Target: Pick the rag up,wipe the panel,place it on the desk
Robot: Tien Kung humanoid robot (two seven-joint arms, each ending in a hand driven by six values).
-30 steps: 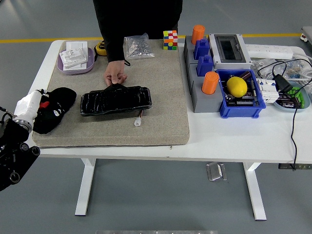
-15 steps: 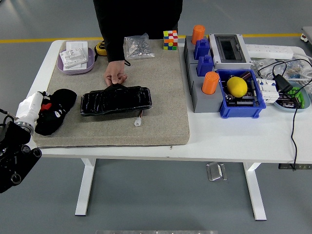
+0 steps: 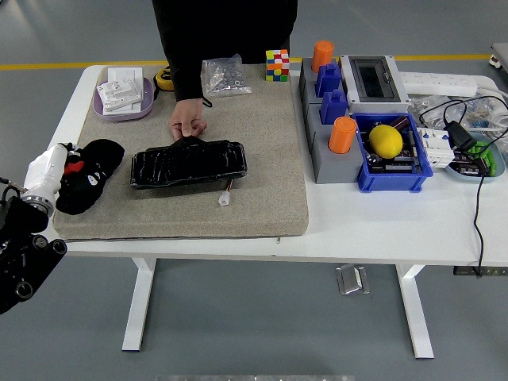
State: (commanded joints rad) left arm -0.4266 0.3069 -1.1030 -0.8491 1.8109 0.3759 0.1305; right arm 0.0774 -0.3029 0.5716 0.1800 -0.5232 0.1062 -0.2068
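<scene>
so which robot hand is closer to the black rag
Left. The left hand is at the rag on the mat's left end, seemingly touching it. The right hand is out of view.

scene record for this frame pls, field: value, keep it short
rag: black rag lying at the left end of the beige mat, under the left hand
left hand: left hand white-covered, at the rag's left edge; grasp not clear
right hand: out of view
panel: black panel flat on the mat, middle left
person: person's hand pinching the panel's far edge
right side: yellow ball in a blue bin
</scene>
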